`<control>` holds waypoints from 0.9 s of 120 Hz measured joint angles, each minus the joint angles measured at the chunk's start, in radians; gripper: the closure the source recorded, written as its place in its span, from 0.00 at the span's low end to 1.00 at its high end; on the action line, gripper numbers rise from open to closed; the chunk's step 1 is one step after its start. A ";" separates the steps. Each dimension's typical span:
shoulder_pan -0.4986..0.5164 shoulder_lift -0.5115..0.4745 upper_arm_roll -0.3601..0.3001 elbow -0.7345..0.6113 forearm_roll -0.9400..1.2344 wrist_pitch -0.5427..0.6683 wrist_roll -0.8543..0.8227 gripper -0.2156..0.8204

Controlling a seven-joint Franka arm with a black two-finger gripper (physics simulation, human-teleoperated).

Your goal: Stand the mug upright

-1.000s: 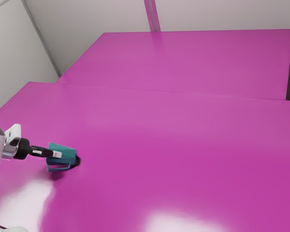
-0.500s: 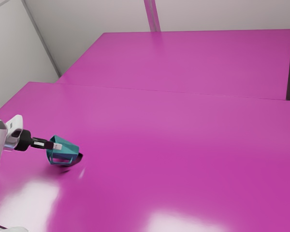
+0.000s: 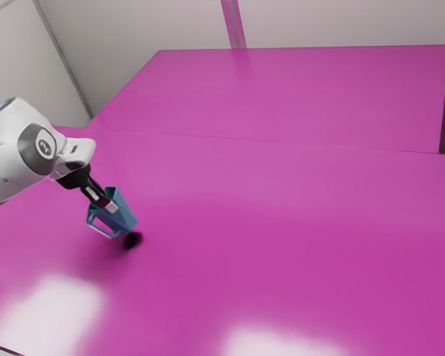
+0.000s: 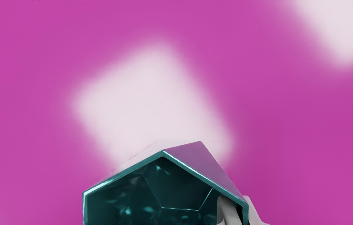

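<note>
In the exterior view my gripper [image 3: 110, 205] reaches down from the upper left and is shut on the wall of the teal mug [image 3: 122, 219]. The mug is tilted, its opening facing up toward the arm and its handle on the exterior view's left side. A dark shadow lies just below its base, with a small gap that suggests it is off the table. Looking into the angular opening of the mug [image 4: 164, 156], the wrist view has one finger of the gripper [image 4: 242, 208] inside the wall and the other outside. The handle is hidden there.
The glossy magenta table [image 3: 282, 222] spreads out around the mug, with white light reflections on it. Behind it is a second magenta surface [image 3: 282, 96], with grey walls [image 3: 341, 22] beyond.
The mug has moved up and toward the exterior view's right with my gripper. My hand has swung from nearly level to pointing steeply downward, and the mug's opening has turned further upward.
</note>
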 joint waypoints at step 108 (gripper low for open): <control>-0.258 0.157 0.000 0.136 0.316 -0.058 -0.722 0.97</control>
